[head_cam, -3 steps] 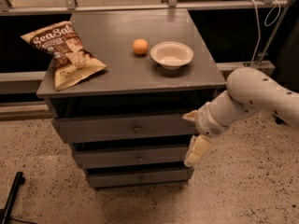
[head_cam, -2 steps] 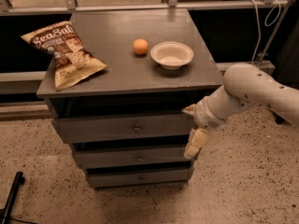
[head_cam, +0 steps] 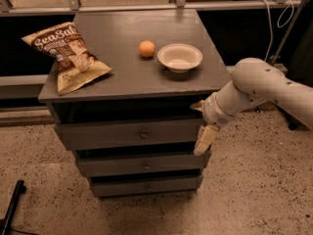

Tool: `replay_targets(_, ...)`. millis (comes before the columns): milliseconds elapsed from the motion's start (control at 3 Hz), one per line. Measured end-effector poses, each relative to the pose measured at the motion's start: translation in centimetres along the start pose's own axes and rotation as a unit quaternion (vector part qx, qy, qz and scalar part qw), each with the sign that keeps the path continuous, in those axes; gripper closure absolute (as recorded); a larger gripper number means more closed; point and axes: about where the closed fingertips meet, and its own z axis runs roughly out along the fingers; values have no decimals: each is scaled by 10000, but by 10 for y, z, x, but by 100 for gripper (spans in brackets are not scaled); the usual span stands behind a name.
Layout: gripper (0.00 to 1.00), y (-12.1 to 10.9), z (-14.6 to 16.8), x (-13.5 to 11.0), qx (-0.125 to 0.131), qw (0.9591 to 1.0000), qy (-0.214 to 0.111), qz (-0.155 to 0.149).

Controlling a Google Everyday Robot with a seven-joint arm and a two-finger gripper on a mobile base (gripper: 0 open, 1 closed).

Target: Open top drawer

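Viewing the cabinet (head_cam: 122,77), we find the gripper (head_cam: 198,129) at the right end of the top drawer (head_cam: 107,133), fingers spread apart, away from its knob (head_cam: 143,135).

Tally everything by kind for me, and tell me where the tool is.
Drawers: 3 (top drawer, middle drawer, bottom drawer)
Sea salt chip bag: 1
Orange: 1
White bowl: 1
Tool: 1, at the top drawer's right end
Total: 7
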Motion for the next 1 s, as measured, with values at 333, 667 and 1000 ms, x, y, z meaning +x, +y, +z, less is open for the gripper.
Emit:
replay_targets(333,0,0,13,3,-103,9999,38,-31)
replay_targets(667,26,2,19,7,-151,9999,-1,-7)
replay_targets(1000,49,4,18,9,-153,9999,-65,18)
